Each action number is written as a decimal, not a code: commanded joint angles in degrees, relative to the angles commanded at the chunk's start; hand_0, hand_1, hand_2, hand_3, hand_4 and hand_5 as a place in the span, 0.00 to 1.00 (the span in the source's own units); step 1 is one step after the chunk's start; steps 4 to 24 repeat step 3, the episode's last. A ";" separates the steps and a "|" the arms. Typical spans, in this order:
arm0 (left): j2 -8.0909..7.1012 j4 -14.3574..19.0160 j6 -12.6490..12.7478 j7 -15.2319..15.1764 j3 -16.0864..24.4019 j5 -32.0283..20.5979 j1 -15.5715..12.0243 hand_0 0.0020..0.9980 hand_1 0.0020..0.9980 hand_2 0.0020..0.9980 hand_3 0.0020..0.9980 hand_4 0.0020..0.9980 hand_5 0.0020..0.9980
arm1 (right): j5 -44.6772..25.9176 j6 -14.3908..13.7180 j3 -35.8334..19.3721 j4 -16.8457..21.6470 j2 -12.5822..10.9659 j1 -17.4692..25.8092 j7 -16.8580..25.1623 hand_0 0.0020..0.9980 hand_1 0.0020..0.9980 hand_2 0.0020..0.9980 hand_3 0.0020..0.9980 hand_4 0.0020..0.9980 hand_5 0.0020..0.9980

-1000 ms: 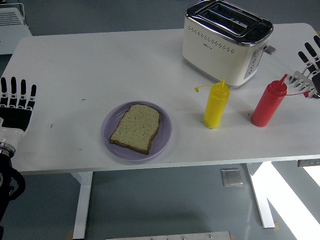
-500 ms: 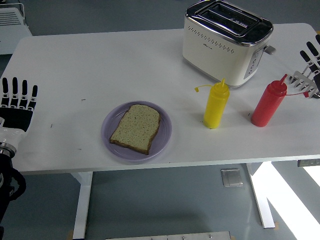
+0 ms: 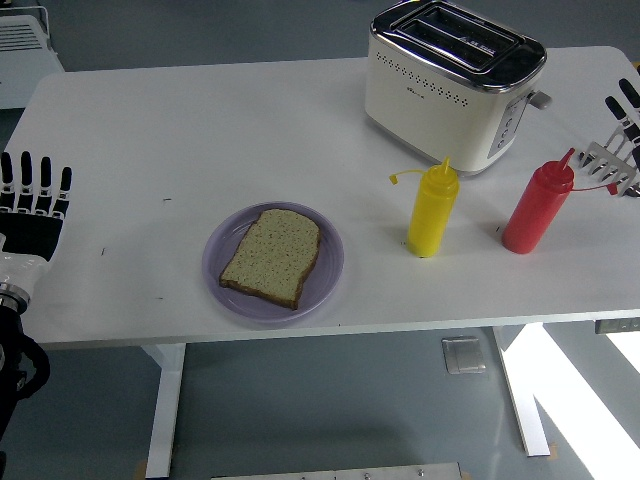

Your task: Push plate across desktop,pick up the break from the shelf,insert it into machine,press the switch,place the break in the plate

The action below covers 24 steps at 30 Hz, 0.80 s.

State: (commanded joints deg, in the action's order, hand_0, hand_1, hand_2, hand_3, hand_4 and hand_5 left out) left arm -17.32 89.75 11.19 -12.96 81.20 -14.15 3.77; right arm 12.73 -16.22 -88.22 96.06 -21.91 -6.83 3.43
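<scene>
**Bread on plate, hands at the table's sides**

A white table is shown, its far left bare. The purple plate sits near the front edge, holding a brown-crusted slice of bread. The toaster stands at the back right. The left hand is held flat, fingers extended, empty. Of the right hand, only fingertips are seen; its state cannot be told.

A bread slice lies on the purple plate at the tabletop's six o'clock. The toaster stands at one o'clock, with yellow and red bottles nearer. The left hand is held flat at nine o'clock, fingers extended.
</scene>
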 joint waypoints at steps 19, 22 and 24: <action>-0.02 0.06 0.03 -0.01 -0.03 0.03 0.02 0.78 0.67 0.62 0.60 0.69 1.00 | 0.04 -0.01 0.01 0.00 0.00 0.00 0.00 0.78 0.70 0.69 0.67 0.74 0.52; -0.02 0.06 0.03 -0.01 -0.03 0.03 0.02 0.78 0.67 0.62 0.60 0.69 1.00 | 0.04 -0.01 0.01 0.00 0.00 0.00 0.00 0.78 0.70 0.69 0.67 0.74 0.52; -0.02 0.06 0.03 -0.01 -0.03 0.03 0.02 0.78 0.67 0.62 0.60 0.69 1.00 | 0.04 -0.01 0.01 0.00 0.00 0.00 0.00 0.78 0.70 0.69 0.67 0.74 0.52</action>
